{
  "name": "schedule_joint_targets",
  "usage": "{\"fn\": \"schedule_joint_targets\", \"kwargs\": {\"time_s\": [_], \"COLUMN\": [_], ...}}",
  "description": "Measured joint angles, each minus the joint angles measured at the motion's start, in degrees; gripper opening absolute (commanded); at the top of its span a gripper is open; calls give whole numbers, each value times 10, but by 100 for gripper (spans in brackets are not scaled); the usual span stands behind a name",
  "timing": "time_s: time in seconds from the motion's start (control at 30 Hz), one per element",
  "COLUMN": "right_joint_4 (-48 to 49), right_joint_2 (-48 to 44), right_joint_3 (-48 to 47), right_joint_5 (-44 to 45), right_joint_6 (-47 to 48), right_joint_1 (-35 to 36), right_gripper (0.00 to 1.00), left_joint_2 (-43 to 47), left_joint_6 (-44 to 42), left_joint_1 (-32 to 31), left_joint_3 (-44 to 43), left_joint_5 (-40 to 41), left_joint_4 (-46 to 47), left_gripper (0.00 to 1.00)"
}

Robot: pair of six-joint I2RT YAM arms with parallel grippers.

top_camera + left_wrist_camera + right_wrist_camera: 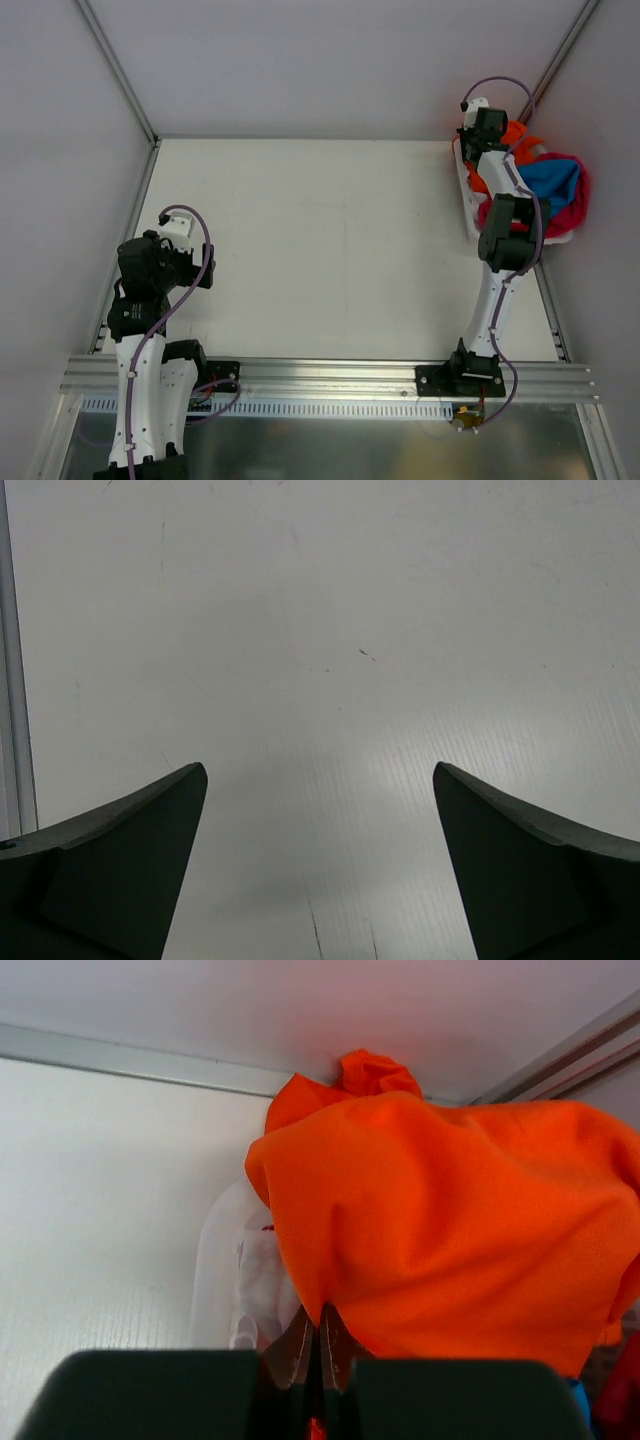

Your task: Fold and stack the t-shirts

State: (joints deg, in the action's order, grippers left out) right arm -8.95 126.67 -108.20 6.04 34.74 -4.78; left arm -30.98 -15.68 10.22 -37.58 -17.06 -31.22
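Counter (330, 250): white, flat, bounded by grey walls and a metal rail along its edges; the two arms are mounted at its near edge. Basket (468, 210): white plastic, set at the far right corner of the counter against the right wall, holding a heap of crumpled t-shirts that rises above its rim. Contents, by visible bulk: magenta-pink t-shirt (572, 215), draped over the basket's right and near side; orange t-shirt (516, 133), at the far end of the heap, bunched into a rounded mound with a small knot of cloth at its top; blue t-shirt (552, 180), lying on the magenta-pink one, just beside the orange. Right arm (495, 290): stretched forward along the right side of the counter, its wrist over the basket's far end. Right tool (318, 1345): clenched, fingers pressed together with a fold of the orange t-shirt's lower edge pinched between them; the rest of that shirt bulges above and beyond the fingertips. Left tool (318, 768): released, fingers spread wide, holding nothing, poised over bare counter at the left side, well apart from the basket and every t-shirt.
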Motion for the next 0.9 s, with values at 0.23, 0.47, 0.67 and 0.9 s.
{"fn": "schedule_joint_targets", "kwargs": {"time_s": [0.23, 0.47, 0.67, 0.9], "right_joint_4": [79, 56, -147, -250], "right_joint_2": [-174, -406, -407, -354], "right_joint_3": [217, 226, 61, 135], "right_joint_5": [-24, -211, -342, -207], "right_joint_6": [-23, -92, -12, 51], "right_joint_1": [31, 208, 431, 508], "right_gripper": [0, 0, 78, 99], "left_joint_2": [0, 0, 0, 0], "left_joint_6": [0, 0, 0, 0], "left_joint_1": [0, 0, 0, 0], "left_joint_3": [0, 0, 0, 0], "left_joint_5": [-1, -5, -5, -5], "left_joint_4": [0, 0, 0, -7], "left_gripper": [99, 99, 99, 99]}}
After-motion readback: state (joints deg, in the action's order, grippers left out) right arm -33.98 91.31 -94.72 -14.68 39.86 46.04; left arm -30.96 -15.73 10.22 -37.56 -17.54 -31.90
